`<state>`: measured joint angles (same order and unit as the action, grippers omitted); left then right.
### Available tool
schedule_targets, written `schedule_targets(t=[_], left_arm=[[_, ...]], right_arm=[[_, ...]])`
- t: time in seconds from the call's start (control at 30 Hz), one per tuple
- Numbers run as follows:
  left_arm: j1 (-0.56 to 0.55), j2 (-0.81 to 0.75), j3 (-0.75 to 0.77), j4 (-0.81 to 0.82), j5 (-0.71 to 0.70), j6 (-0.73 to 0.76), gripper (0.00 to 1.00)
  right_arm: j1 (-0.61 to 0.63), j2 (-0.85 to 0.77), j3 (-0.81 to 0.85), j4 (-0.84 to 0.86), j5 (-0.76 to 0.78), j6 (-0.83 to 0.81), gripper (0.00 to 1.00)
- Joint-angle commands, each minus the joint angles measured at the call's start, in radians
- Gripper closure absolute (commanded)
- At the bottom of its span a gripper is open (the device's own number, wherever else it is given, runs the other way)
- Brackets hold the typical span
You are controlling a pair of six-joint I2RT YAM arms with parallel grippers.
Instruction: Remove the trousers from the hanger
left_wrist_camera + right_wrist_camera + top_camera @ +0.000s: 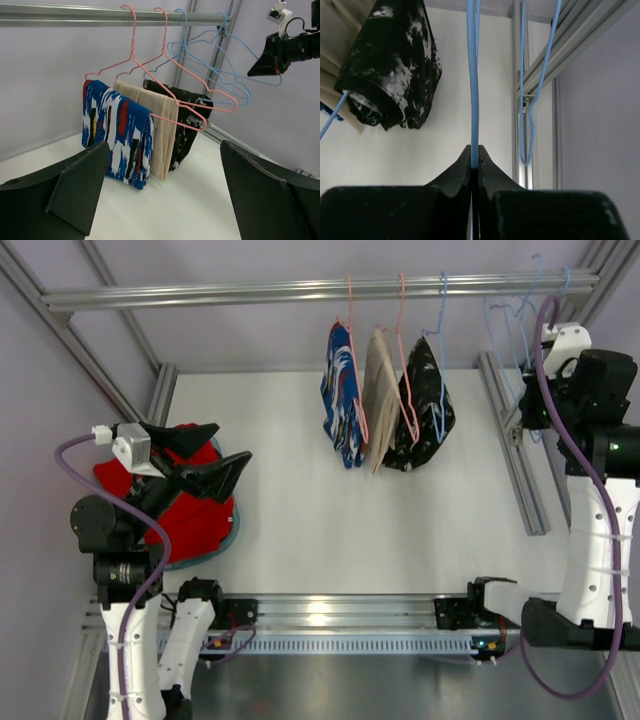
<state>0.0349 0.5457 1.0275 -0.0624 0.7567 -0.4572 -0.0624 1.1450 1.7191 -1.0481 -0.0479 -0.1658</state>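
Left gripper [230,443] here is spread wide, nothing between the fingers, hanging over the left side of the table [320,530]. Right under it sit the red trousers [195,520], bunched in a heap on the tabletop, off any hanger. A bluish edge [232,530] peeks out from under the heap and I can't tell what that is.

My right gripper [474,152] is up at the right end of the rail [250,290], jaws pressed together and pinching the thin wire of a blue hanger [472,75]. The wire runs straight up out of the pinch. A few more blue hangers [215,75] hang beside it on that end of the rail.

Mid-rail there are three folded pairs draped side by side, well apart from both my grippers: a blue patterned pair [342,400] and a beige pair [378,390], on pink hangers [132,50], then a black pair with white splatter [425,410] on what looks like a blue one. They hang close enough to touch each other, bottoms clear of the table.
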Motion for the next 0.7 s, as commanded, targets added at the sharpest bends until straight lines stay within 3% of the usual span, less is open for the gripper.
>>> schedule_targets(t=[0.0, 0.37, 0.67], left_arm=[[-0.001, 0.003, 0.011, -0.03, -0.02, 0.031, 0.01], [-0.001, 0.014, -0.004, -0.125, -0.048, 0.101, 0.01], [-0.001, 0.143, 0.104, -0.37, -0.091, 0.173, 0.01]], right_arm=[[-0.062, 0.05, 0.063, 0.114, -0.052, -0.028, 1.0], [-0.241, 0.116, -0.044, 0.166, -0.265, -0.087, 1.0], [-0.321, 0.151, -0.102, 0.178, -0.319, -0.143, 1.0]])
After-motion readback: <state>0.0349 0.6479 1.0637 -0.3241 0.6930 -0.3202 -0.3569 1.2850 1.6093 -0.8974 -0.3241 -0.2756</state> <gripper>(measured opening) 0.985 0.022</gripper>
